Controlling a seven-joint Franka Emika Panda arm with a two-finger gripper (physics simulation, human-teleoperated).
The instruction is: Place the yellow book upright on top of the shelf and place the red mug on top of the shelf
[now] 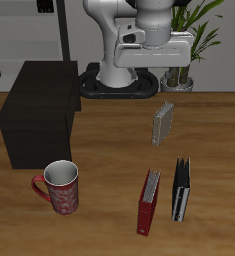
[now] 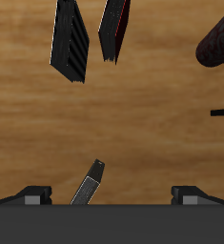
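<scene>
The yellow book is small and tan-grey and stands upright on the table behind the other books; it also shows in the wrist view. The red mug stands upright near the table's front edge, in front of the shelf; its edge shows in the wrist view. The shelf is a big dark box with a bare flat top. My gripper hangs well above the yellow book, open and empty, and its fingertips stand wide apart.
A red book and a black book stand side by side near the front edge; both show in the wrist view, the red book and the black book. A potted plant stands at the back, beside the robot base.
</scene>
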